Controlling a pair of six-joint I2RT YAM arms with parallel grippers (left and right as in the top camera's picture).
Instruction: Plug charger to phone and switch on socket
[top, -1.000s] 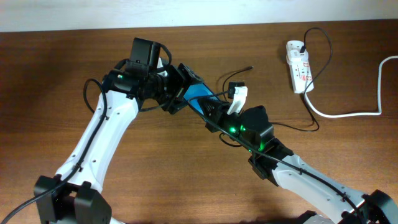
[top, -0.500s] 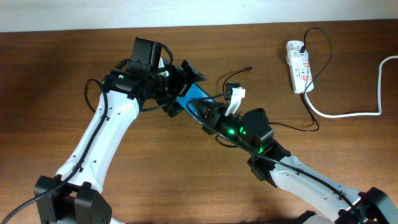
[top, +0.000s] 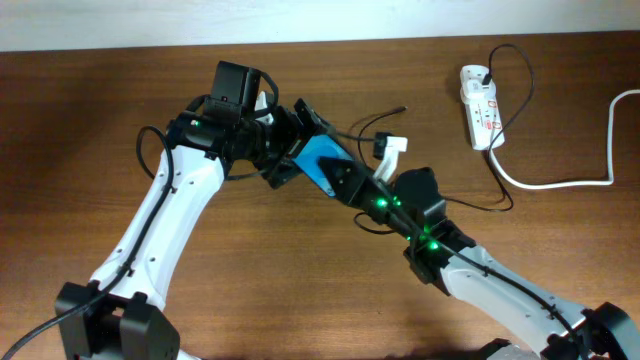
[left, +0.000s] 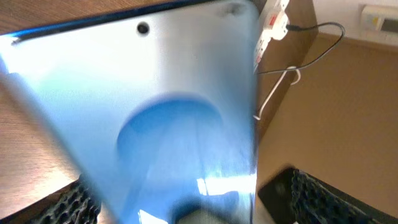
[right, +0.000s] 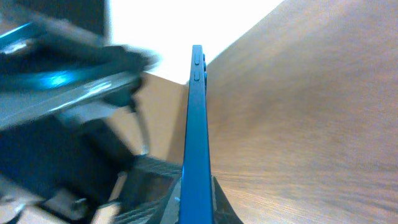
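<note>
Your slim blue-screened smartphone (top: 322, 163) is held tilted in the air between both arms, above the brown wooden table (top: 80, 120). Its screen's blurred in the left wrist view, so only a round shape shows, txt unreadable. The right gripper (right: 198, 208) is clenched on its faces, while the left gripper (top: 288, 152) has its fingers (left: 71, 202) spread beside the long edges, contact can't be told. You've got 1 smartphone, 1 small white power strip (top: 480, 108) w/ red-marked switches at far right, 1 thin black charger cable (top: 385, 116) w/ its tip lying loose near the right gripper, and 1 thick white cord (top: 560, 184).
</note>
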